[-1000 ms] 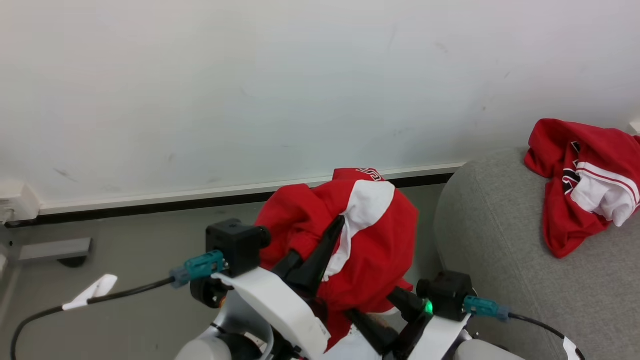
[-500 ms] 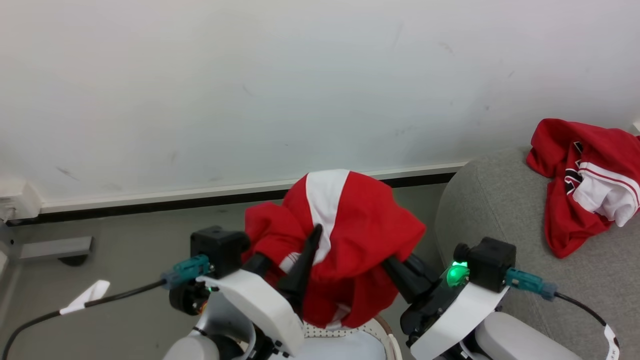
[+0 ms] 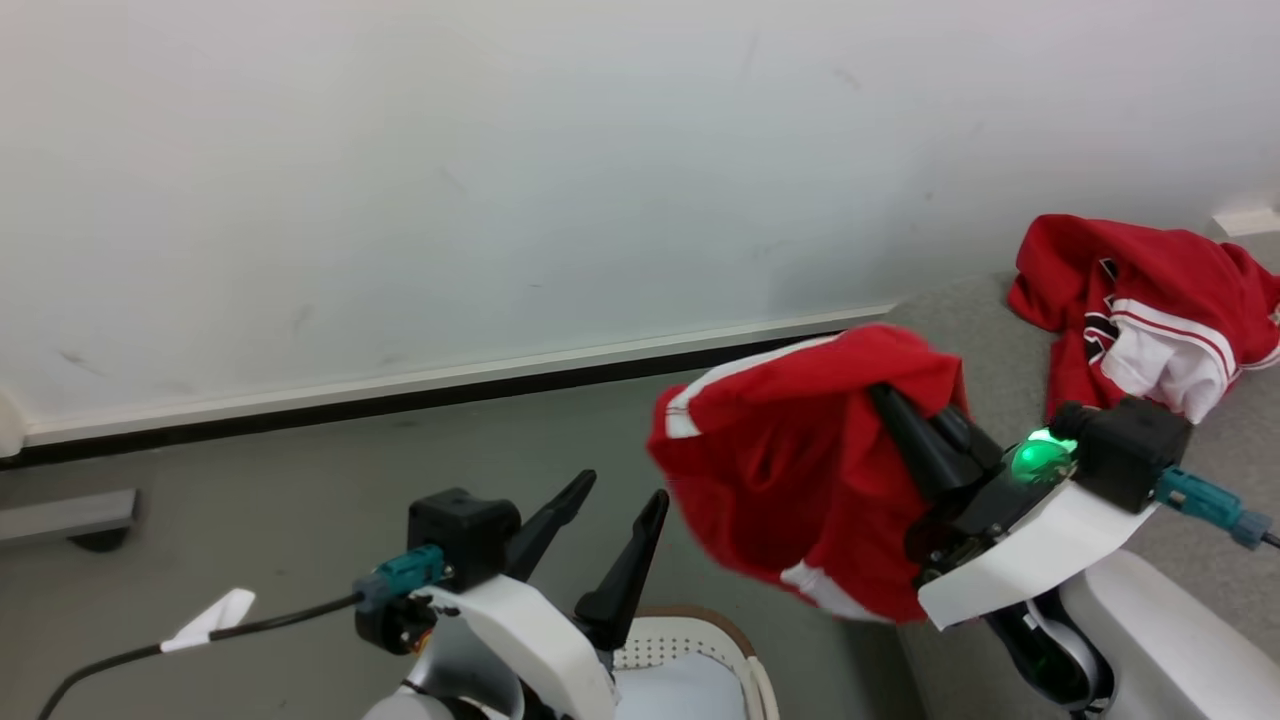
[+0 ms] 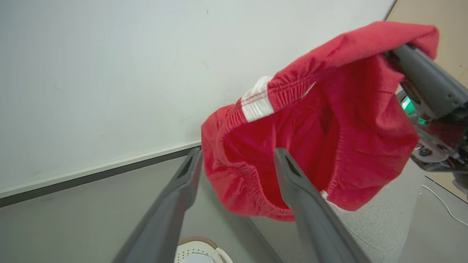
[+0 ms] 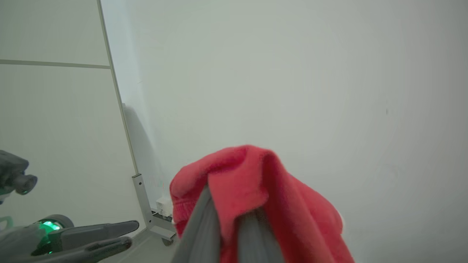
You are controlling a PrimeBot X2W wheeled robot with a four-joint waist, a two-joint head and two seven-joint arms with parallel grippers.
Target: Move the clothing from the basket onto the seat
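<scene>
a: how do we expect the red garment (image 3: 790, 470) to handle?

b: light and limp, we judge. it hangs in soft folds from the right tool (image 3: 890, 405). that tool's two fingers are pinched together on a fold by the elastic waistband, with cloth draped over their tips. nothing in it is stiff or breakable. the risks we see are a thin pinch sliding out or a trailing hem catching on something.

a: where would we take hold?

b: at the gathered waistband, near the white stripe. the cloth is thicker there, so we think the tool bites better than on a single layer. this pinch looks deep enough to us.

a: and where is it?

b: in the air over the floor, between the basket (image 3: 735, 640) and the seat (image 3: 1000, 350). it is close to the seat's rounded corner and rests on neither.

a: the left tool (image 3: 624, 488)?

b: its fingers are spread wide with nothing between them. it is near the basket and, in the head view, apart from the hanging cloth.

a: what do the containers hold?

b: we see part of the basket, with something pale inside and no red. we cannot tell whether that is fabric or the basket's own bottom. the seat carries a second red garment (image 3: 1140, 310), crumpled, with white trim and black lettering, further along by the wall.

a: our next move?

b: we judge it calls for carrying the cloth over the seat and letting go beside that one.
</scene>
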